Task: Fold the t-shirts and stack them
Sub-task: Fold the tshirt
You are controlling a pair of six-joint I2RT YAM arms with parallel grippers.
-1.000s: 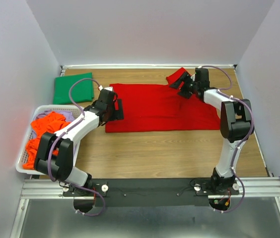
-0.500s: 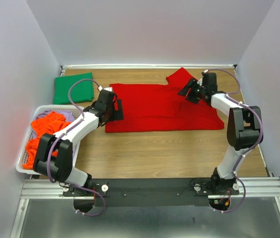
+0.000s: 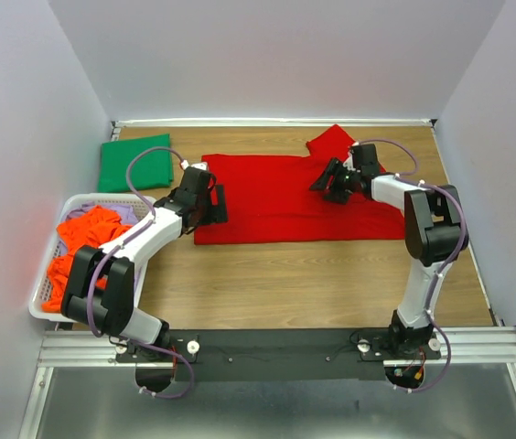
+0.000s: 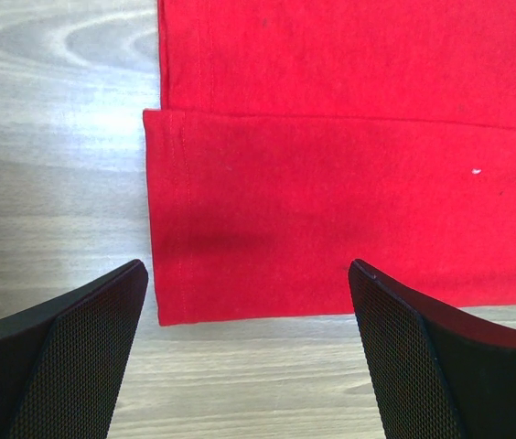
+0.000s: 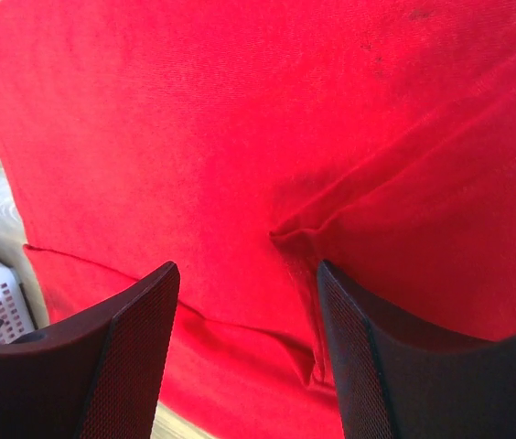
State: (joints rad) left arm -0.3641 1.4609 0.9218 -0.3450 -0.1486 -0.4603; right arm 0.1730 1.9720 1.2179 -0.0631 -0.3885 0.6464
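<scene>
Red t-shirt (image 3: 285,197) lies lengthwise left-right; left jaws, released, straddle its left hem; right jaws, partly closed, are low over its sleeve end.

Perhaps four t-shirts (image 3: 295,197), one basket (image 3: 37,302), two arms (image 3: 144,236).

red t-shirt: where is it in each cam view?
Top external: red t-shirt lies flat across the middle of the table.
Left wrist: it fills the upper right, with its folded corner at lower left.
Right wrist: it fills nearly the whole frame, creased.
Shared landmark: the wooden table, bare at the shirt's edge in every view.
</scene>
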